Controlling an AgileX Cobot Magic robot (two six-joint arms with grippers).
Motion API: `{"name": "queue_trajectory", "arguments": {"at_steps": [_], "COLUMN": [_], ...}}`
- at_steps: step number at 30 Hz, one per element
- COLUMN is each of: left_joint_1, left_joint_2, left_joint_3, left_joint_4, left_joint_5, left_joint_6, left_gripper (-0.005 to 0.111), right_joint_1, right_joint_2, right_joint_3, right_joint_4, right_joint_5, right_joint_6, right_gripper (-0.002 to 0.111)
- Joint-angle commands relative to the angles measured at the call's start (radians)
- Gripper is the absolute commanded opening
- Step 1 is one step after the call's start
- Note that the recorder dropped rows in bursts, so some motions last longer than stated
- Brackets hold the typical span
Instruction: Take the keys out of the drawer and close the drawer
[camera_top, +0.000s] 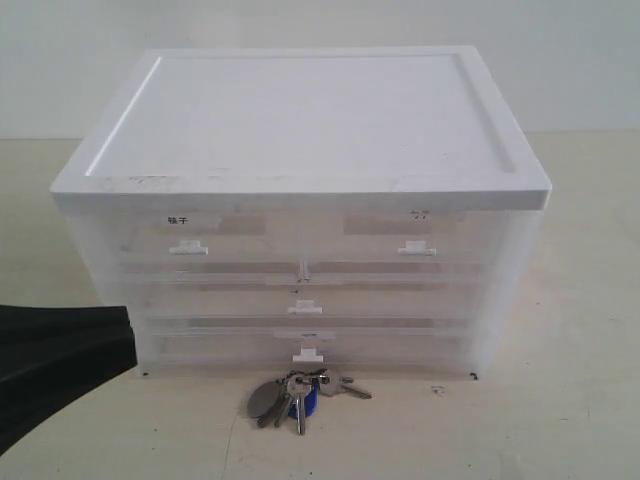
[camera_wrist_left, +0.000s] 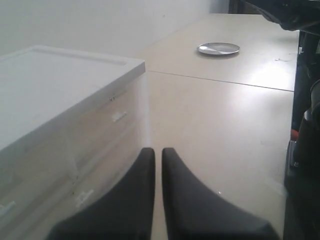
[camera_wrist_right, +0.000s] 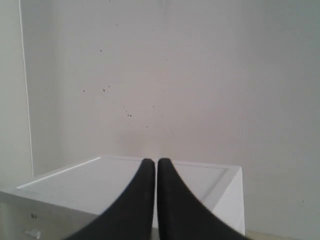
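Note:
The keys (camera_top: 297, 392) lie on the table just in front of the cabinet's bottom edge: silver keys, a grey oval tag and a blue fob. The drawer (camera_top: 400, 298), full-width with a white tab handle (camera_top: 305, 308), sits flush in the cabinet front. My left gripper (camera_top: 128, 335) is shut and empty at the cabinet's lower left, well apart from the keys; its wrist view shows the fingers (camera_wrist_left: 158, 150) together beside the cabinet's front. My right gripper (camera_wrist_right: 157, 161) is shut, held above the cabinet top, and is outside the exterior view.
The white-topped translucent cabinet (camera_top: 300, 120) also has two half-width labelled drawers on top and a labelled wide drawer at the bottom. A silver plate (camera_wrist_left: 218, 48) lies far off on the table. Dark equipment (camera_wrist_left: 305, 125) stands at one table edge.

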Motion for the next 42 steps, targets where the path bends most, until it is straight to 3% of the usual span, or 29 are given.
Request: {"name": "queue_trajectory", "arguments": {"at_steps": [1, 23, 25, 27, 28, 30, 31, 33, 36, 42], "left_joint_1": [-0.002, -0.002, 0.005, 0.065, 0.096, 0.194, 0.265, 0.333, 0.399, 0.514], "left_joint_2": [-0.009, -0.017, -0.046, -0.1, -0.12, -0.182, -0.233, -0.297, -0.365, -0.487], "left_joint_3": [0.021, 0.03, 0.054, 0.099, 0.109, 0.131, 0.146, 0.162, 0.177, 0.214], "left_joint_4": [-0.01, -0.001, 0.132, 0.357, 0.388, 0.515, 0.626, 0.856, 1.129, 1.489], "left_joint_5": [0.003, 0.01, 0.044, 0.108, 0.11, 0.11, 0.11, 0.11, 0.109, 0.105], "left_joint_6": [-0.009, -0.009, -0.039, -0.182, -0.233, -0.437, -0.565, -0.795, -1.083, -1.53], "left_gripper": [0.005, 0.005, 0.005, 0.005, 0.005, 0.005, 0.005, 0.005, 0.005, 0.005], "right_joint_1": [0.002, 0.002, 0.002, 0.002, 0.002, 0.002, 0.002, 0.002, 0.002, 0.002], "right_joint_2": [-0.008, -0.008, -0.008, -0.008, -0.008, -0.008, -0.008, -0.008, -0.008, -0.008], "right_joint_3": [0.002, 0.002, 0.002, 0.002, 0.002, 0.002, 0.002, 0.002, 0.002, 0.002], "right_joint_4": [-0.009, -0.009, -0.009, -0.009, -0.009, -0.009, -0.009, -0.009, -0.009, -0.009], "right_joint_5": [-0.002, -0.002, -0.002, -0.002, -0.002, -0.002, -0.002, -0.002, -0.002, -0.002], "right_joint_6": [0.007, 0.007, 0.007, 0.007, 0.007, 0.007, 0.007, 0.007, 0.007, 0.007], "right_gripper": [0.0, 0.0, 0.0, 0.0, 0.0, 0.0, 0.0, 0.0, 0.0, 0.0]}}
